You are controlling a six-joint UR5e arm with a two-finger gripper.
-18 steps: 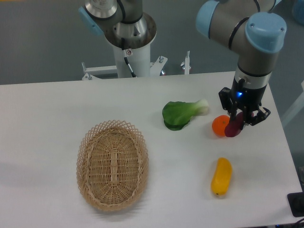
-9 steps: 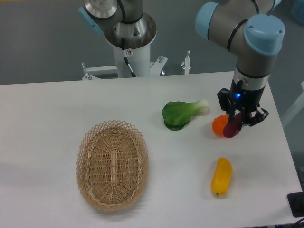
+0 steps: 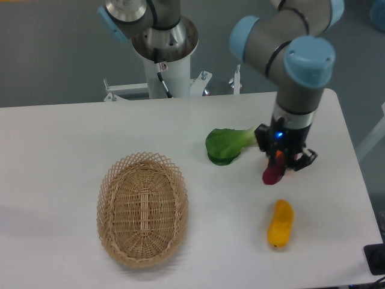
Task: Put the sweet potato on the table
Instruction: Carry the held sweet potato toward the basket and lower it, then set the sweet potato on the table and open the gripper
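The sweet potato point(image 3: 271, 174) is a small dark reddish-purple oblong, held in my gripper point(image 3: 280, 164) just above the white table point(image 3: 72, 132). The gripper is shut on it, at the right of the table's middle, right of the green leafy vegetable. The round orange fruit point(image 3: 278, 156) is mostly hidden behind the gripper; only a sliver shows.
A green leafy vegetable point(image 3: 227, 143) lies left of the gripper. A yellow-orange elongated vegetable point(image 3: 280, 224) lies in front of it. An oval wicker basket point(image 3: 142, 207) sits at the front left. The arm's base point(image 3: 163, 45) stands behind the table.
The gripper has moved left and a little forward with the sweet potato in it, and now covers most of the orange fruit.
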